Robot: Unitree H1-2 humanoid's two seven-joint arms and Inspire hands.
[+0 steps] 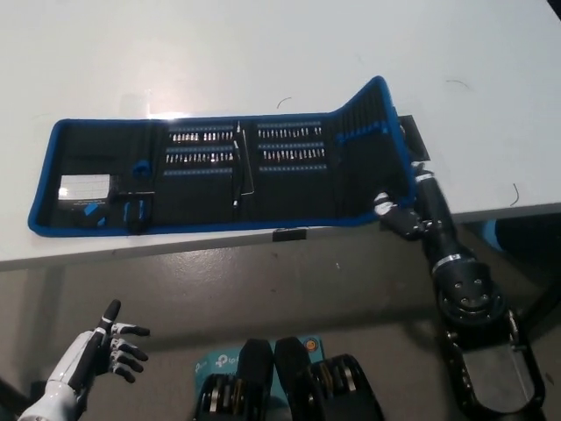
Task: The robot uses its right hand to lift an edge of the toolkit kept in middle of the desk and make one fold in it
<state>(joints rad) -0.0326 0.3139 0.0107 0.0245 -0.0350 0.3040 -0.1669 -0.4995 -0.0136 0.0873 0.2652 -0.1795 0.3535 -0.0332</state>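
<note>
Lying open near the desk [263, 53] front edge, the toolkit [219, 175] has its right end raised; right hand [405, 217] grasping that end; left hand [110, 349] released below the desk.

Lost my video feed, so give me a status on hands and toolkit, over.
Right hand at the toolkit right edge, grip unclear. End flap raised, no fold yet. Left hand open, low, off the desk.
</note>
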